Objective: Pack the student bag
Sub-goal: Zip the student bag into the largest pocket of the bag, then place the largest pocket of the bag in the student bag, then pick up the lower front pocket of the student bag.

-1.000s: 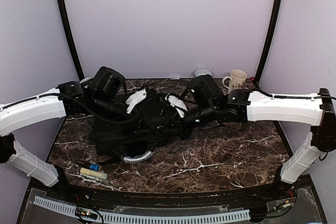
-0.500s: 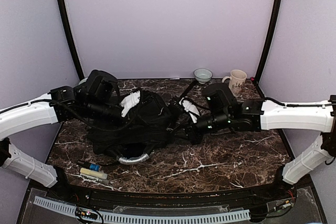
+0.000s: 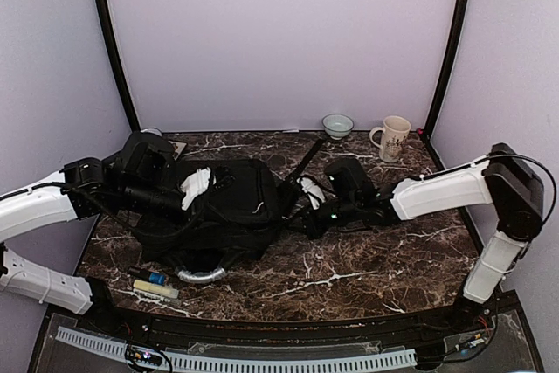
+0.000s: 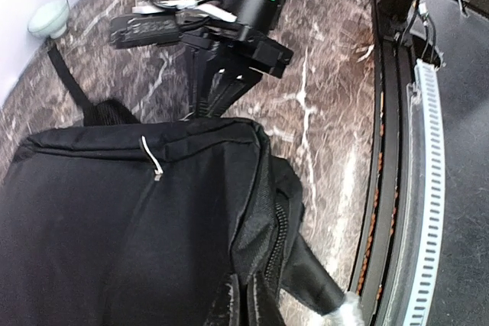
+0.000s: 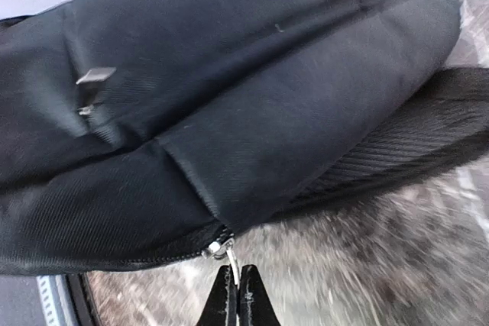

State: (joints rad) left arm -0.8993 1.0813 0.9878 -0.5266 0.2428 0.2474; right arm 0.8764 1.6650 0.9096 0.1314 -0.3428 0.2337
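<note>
Black soft fabric student bag (image 3: pixel 234 209) looks floppy. Right gripper (image 5: pixel 231 299) pinches its metal zipper pull (image 5: pixel 220 248); left gripper (image 3: pixel 190 191) clamps the fabric, a good anchor.

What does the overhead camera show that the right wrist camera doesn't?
Only overhead: a bowl and a mug at the far edge, a grey curved handle, the left arm and the right arm. Only the right wrist: the right gripper shut on the zipper pull. Both: the black student bag lying on the marble table.
</note>
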